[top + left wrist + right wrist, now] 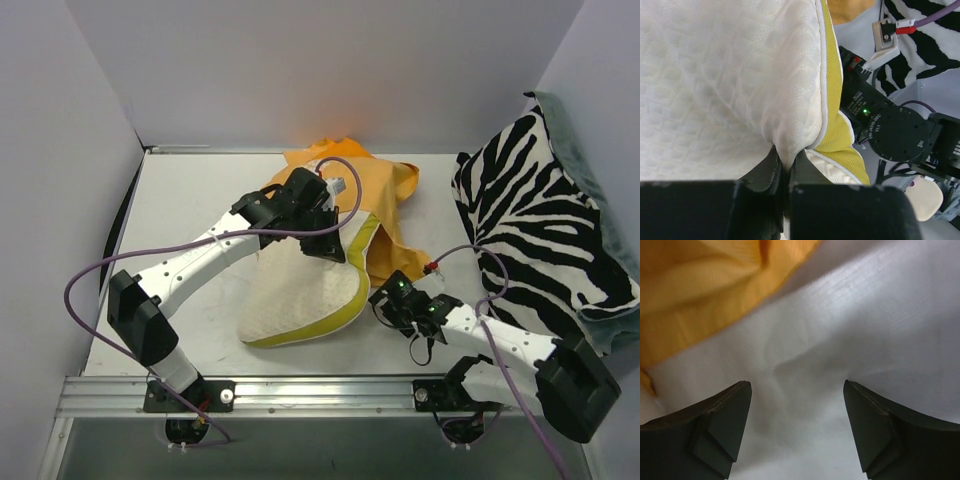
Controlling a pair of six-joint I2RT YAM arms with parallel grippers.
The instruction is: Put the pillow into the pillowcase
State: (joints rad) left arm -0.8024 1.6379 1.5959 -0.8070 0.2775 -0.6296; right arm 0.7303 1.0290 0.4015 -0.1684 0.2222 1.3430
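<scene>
The table (pixel 190 200) is white and walled on three sides. Against its right wall leans a zebra cushion (pixel 540 230), with the right arm's purple cable running across its lower part.

The pillow (pixel 300 295) lies in the middle of the table, cream face up, with its yellow-green trim curving along the right and near edges. It is outside the pillowcase (pixel 385 190), which sits crumpled and orange just behind it and to its right, touching the pillow's far end.

The left gripper (pixel 785 167) is at the pillow's far end. Its fingers are pressed together on a pinch of the cream fabric just beside the trim.

The right gripper (pixel 797 390) is low over bare table, just right of the pillow's near-right edge. Its fingers are spread with nothing between them, and the pillowcase's edge lies just ahead of them.
</scene>
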